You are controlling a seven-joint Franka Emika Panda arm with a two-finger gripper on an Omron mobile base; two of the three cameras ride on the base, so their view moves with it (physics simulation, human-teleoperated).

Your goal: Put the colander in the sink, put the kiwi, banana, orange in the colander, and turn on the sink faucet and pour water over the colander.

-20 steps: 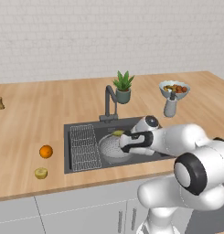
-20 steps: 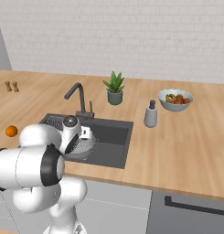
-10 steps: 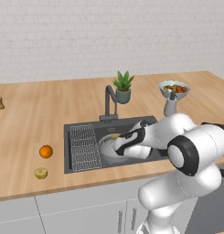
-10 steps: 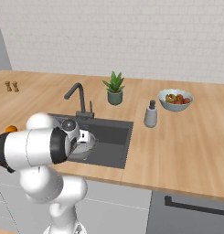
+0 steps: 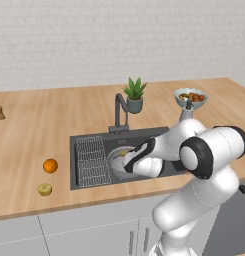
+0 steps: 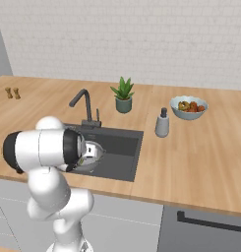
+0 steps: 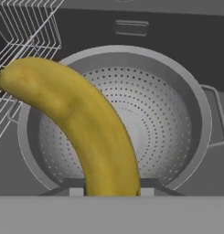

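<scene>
Banana [image 7: 88, 132] in gripper [image 7: 109, 192] over colander [image 7: 186, 91], sink [image 5: 79, 145].

Gripper [image 5: 125, 161] grip behind banana [image 7: 81, 123]

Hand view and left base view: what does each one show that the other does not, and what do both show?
The hand view alone shows the banana close up, over the colander's perforated inside, with no other fruit in it. The left base view alone shows the orange and kiwi on the counter left of the sink, and the sink faucet. Both show the colander in the sink beside the wire rack.
</scene>
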